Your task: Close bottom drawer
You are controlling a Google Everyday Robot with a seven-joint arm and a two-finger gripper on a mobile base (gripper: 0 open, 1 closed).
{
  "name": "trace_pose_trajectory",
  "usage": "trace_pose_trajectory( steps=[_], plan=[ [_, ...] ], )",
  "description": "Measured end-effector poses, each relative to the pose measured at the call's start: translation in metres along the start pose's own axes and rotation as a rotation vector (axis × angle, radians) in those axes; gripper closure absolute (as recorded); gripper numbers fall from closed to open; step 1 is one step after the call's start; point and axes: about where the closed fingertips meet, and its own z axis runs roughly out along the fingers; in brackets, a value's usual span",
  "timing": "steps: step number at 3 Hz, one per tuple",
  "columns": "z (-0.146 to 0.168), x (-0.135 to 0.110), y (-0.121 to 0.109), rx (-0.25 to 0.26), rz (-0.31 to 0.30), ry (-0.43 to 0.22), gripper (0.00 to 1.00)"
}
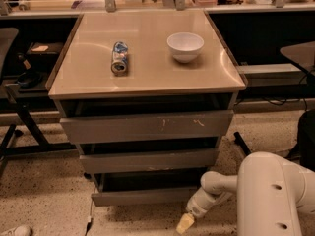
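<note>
Seemingly the closing push is near its end: below the wide beige surface (147, 77) of the grey cabinet, the robot's bulky white arm (275, 195) reaches down at the right. The plain, flat-fronted grey bottom drawer (142, 196), lowest of three, looks only slightly out. The yellow-tipped claw (185, 223) hangs just beside its right end, holding nothing; how open it is I cannot tell. Next, I judge, comes a short straight press inward.

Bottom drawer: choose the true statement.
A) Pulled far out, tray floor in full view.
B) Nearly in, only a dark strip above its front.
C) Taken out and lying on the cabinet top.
B: the bottom drawer has its front close under the middle drawer, with just a dark strip between them; the gripper is low, off its right end.
</note>
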Motion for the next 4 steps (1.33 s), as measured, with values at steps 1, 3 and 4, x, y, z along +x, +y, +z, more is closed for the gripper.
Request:
trace_pose_trajectory(
  steps=[1,3,4],
  plan=[
    [0.000,0.000,0.000,0.000,0.000,0.000,0.42],
    [-0.009,-0.026,-0.014,0.103,-0.012,-0.044,0.88],
    [-0.010,-0.039,-0.029,0.159,-0.004,-0.068,1.00]
  ],
)
